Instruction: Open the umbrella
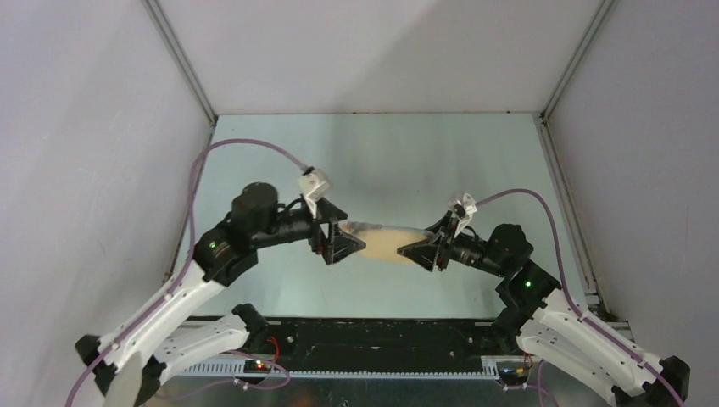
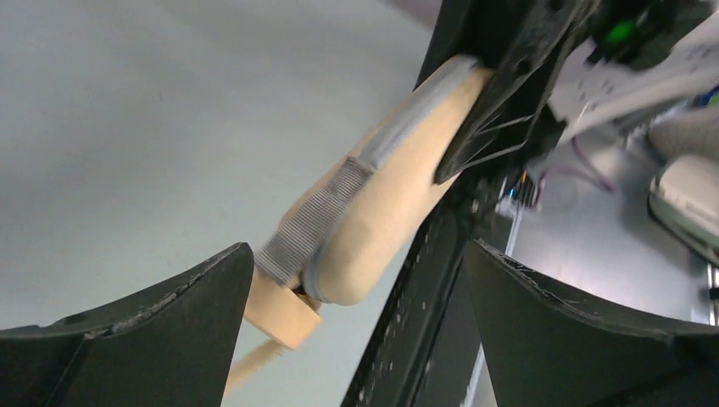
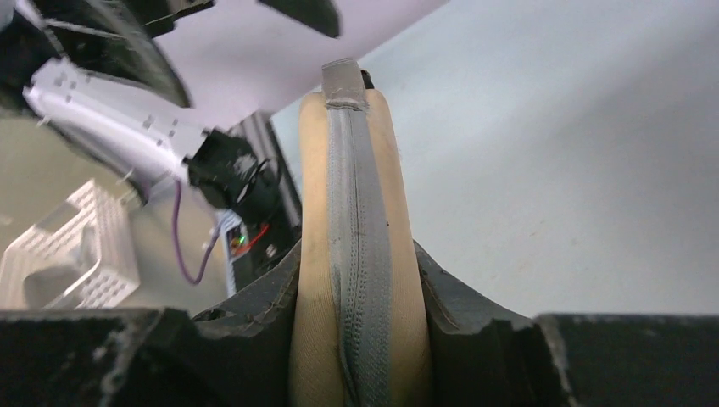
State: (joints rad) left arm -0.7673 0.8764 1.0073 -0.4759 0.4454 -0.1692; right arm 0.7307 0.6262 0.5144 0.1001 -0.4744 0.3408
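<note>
Two grippers face each other along one line, and the umbrella (image 1: 386, 242) is that line. It is folded and held off the table (image 1: 381, 153), its long axis running straight from your left gripper (image 1: 339, 244) to your right gripper (image 1: 421, 250). Your right gripper is clamped on its end, fingers (image 3: 254, 314) pressed against both flanks of the tan fabric, with the grey strap (image 3: 352, 212) facing its camera. Your left gripper's jaws stand wide apart, the stubby handle (image 2: 284, 314) just beside one finger (image 2: 169, 314) and not gripped. You likely need to close the left on that handle, then pull along the axis.
</note>
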